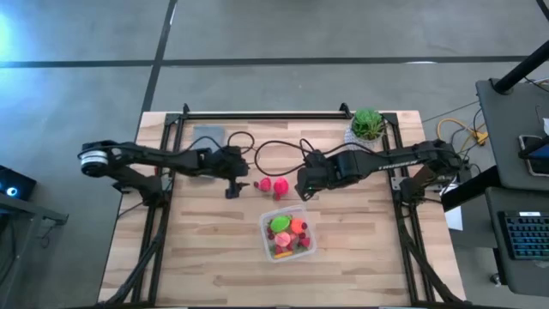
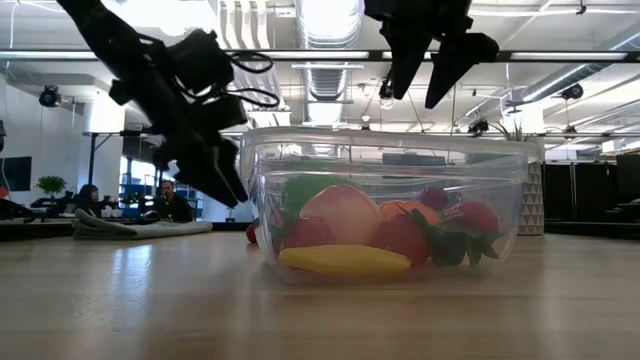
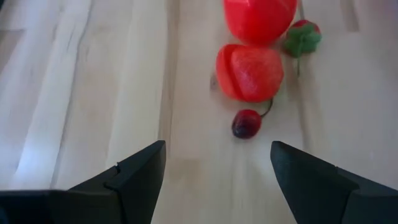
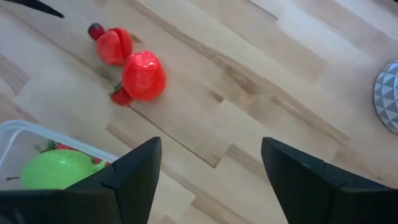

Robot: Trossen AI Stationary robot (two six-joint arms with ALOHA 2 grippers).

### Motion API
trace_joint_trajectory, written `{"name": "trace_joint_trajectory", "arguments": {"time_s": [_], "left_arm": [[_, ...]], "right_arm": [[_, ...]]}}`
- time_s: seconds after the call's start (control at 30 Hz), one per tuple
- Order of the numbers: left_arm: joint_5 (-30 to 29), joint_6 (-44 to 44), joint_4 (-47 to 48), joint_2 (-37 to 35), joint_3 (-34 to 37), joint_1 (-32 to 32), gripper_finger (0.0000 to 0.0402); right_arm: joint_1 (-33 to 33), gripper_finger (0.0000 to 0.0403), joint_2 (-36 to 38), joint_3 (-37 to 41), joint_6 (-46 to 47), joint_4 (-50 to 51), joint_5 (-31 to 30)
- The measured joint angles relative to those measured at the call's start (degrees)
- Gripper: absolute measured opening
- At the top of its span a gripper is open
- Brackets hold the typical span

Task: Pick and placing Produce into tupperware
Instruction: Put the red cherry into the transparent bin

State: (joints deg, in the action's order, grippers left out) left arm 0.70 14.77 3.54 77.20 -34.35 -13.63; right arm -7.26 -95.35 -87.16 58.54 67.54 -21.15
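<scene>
The clear tupperware [image 1: 288, 233] stands near the table's front middle. It holds green [image 4: 56, 168], orange and red produce plus a yellow piece [image 2: 345, 260]. Two red rounded pieces [image 3: 250, 71] [image 4: 143, 75], a dark cherry [image 3: 246, 123] and a small strawberry [image 3: 303, 36] lie on the wood behind it. My left gripper [image 3: 217, 149] hangs open just left of them, slanting down toward the cherry. My right gripper [image 4: 211, 146] is open and empty, raised above the table to the right of these pieces and behind the tupperware.
A potted plant [image 1: 367, 125] in a white pot stands at the far right. A grey cloth [image 1: 208, 136] lies at the far left, and black cables [image 1: 274, 154] loop between them. Bare wood lies on both sides of the tupperware. People sit in the room beyond [image 2: 170, 200].
</scene>
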Motion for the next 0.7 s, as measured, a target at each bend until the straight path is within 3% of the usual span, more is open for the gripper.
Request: {"name": "trace_joint_trajectory", "arguments": {"time_s": [0.27,0.7], "left_arm": [[5.6,2.3,-4.2,6.1,-0.7,0.4,0.0274],[5.2,2.2,-11.6,11.9,-0.8,0.8,0.0274]], "right_arm": [[0.1,0.0266,0.0,0.8,1.6,0.0,0.1],[0.1,0.0262,0.0,3.9,5.2,0.0,0.5]]}}
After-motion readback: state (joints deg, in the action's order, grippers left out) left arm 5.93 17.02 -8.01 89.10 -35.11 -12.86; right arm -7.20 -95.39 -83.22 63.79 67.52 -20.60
